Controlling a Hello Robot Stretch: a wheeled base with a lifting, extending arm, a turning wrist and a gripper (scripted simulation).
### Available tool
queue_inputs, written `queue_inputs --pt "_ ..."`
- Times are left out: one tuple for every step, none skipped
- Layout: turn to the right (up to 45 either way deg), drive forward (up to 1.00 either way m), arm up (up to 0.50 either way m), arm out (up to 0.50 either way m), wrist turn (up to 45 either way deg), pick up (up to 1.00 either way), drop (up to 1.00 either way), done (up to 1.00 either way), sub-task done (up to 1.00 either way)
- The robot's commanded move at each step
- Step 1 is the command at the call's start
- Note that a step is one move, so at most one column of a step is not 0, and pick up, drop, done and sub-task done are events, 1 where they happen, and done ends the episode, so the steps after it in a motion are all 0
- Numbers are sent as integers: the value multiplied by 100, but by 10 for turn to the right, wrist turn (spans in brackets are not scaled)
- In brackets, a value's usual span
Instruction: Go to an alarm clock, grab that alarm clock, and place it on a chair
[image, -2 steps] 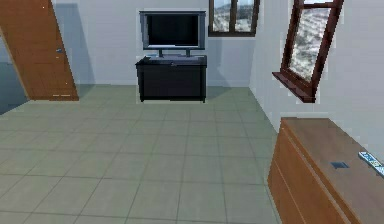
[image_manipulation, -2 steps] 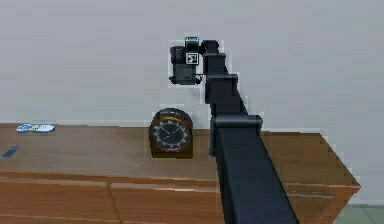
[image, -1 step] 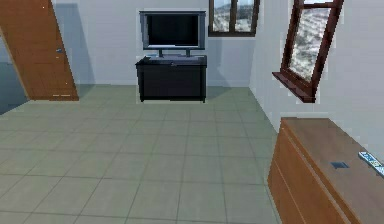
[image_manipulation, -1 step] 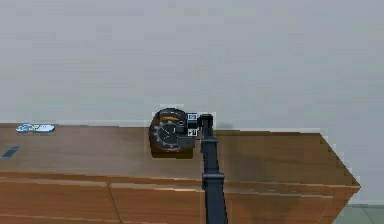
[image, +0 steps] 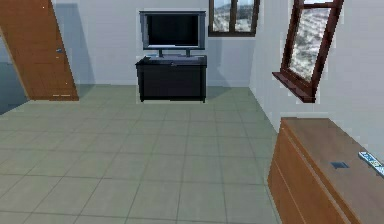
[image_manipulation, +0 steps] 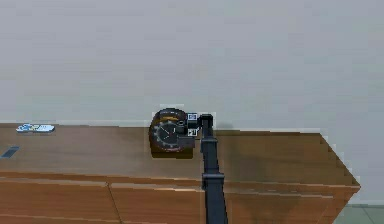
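A round dark alarm clock (image_manipulation: 165, 127) is at the back of a wooden dresser top (image_manipulation: 270, 160), close to the pale wall. The dark arm bar (image_manipulation: 213, 185) rises from the arm side view's bottom edge to it. The gripper (image_manipulation: 181, 138) is right at the clock, beside the two white marked squares (image_manipulation: 196, 124). With the clock at the gripper over the dresser top, I cannot tell whether the gripper holds anything.
On the dresser (image: 320, 175) lie a light flat object (image_manipulation: 35, 128) and a small dark object (image_manipulation: 10, 152). Ahead across the tiled floor (image: 130, 150) stand a TV (image: 173, 32) on a dark stand (image: 172, 78), a wooden door (image: 38, 50) and two windows (image: 308, 45).
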Motion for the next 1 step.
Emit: queue_inputs --pt "0 0 10 0 0 0 0 0 0"
